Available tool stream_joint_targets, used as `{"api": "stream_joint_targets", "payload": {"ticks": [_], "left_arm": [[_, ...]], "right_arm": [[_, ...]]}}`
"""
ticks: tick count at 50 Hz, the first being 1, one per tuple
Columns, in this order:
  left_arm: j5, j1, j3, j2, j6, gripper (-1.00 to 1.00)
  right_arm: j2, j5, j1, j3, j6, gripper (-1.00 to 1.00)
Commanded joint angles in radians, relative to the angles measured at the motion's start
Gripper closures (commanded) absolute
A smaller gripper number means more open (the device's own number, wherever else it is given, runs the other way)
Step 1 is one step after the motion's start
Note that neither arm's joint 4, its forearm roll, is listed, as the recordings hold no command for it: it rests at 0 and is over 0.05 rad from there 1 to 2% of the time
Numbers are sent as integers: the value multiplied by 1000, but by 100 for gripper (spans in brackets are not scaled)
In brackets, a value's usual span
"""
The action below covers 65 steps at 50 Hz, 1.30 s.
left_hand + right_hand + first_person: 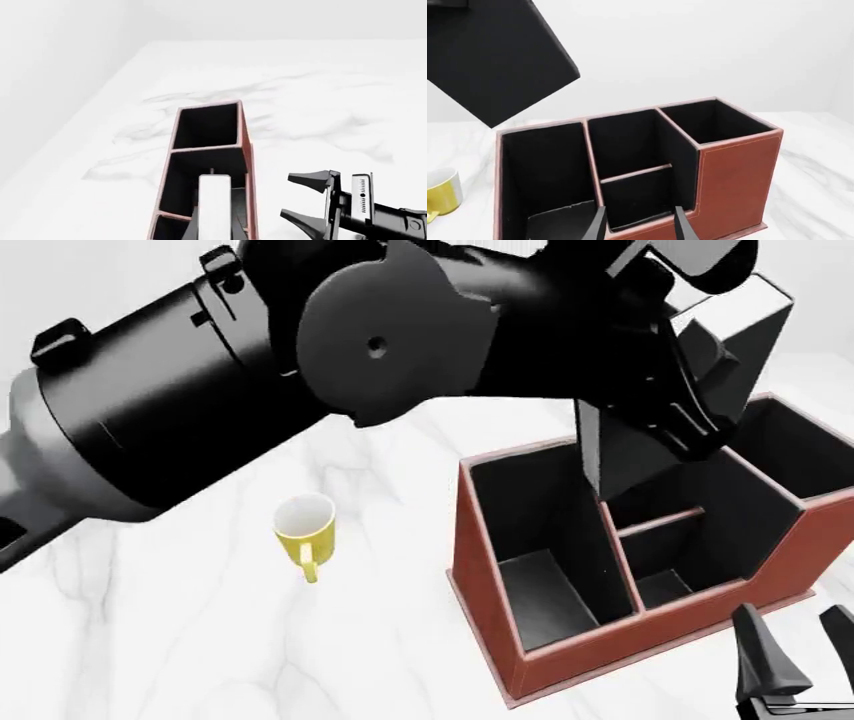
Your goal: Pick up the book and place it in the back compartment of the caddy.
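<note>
While the left gripper (215, 220) clamps its fingers on the book (638, 445) above the caddy (534, 655) at centre-right, a tilt could catch a divider — missing the back compartment (663, 536); the right gripper (639, 225) waits spread, empty.

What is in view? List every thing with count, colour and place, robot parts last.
book: one, black cover, white page edges, held tilted in the air above the caddy.
caddy: one, red-brown with black lining, four cells, on the table to the right of the mug.
mug: one, yellow, upright on the table.
table: one, white marble.
left arm: one, black, reaching across over the caddy.
left fingers: black, closed on the book.
right fingers: black, apart, holding nothing, by the caddy's low wall.
</note>
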<state>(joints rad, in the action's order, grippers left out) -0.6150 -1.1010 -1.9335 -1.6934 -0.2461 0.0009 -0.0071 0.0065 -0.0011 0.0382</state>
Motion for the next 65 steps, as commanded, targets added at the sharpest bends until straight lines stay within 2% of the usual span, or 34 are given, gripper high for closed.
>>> {"api": "stream_joint_targets", "payload": {"ticks": [1,10,17,32,34,36,56,60,65], "left_arm": [[82,-80,-8,-95,-8,100],[110,-111,-18,-163,3,100],[127,-114,-24,-219,-22,100],[147,-94,-104,-304,-33,100],[154,-95,-100,-303,-32,100],[170,-89,-81,-321,-68,100],[183,-55,-137,-392,-84,100],[197,-42,-136,-404,-107,100],[227,-37,-108,-407,-104,100]], "right_arm": [[0,-1,2,0,-1,-100],[0,0,1,0,-5,-100],[1,0,1,1,-6,-100],[4,2,0,1,-2,-100],[4,2,1,1,-2,-100],[5,1,1,1,-2,-100],[10,-1,1,1,2,-100],[9,-1,1,1,4,-100],[6,2,1,1,9,-100]]}}
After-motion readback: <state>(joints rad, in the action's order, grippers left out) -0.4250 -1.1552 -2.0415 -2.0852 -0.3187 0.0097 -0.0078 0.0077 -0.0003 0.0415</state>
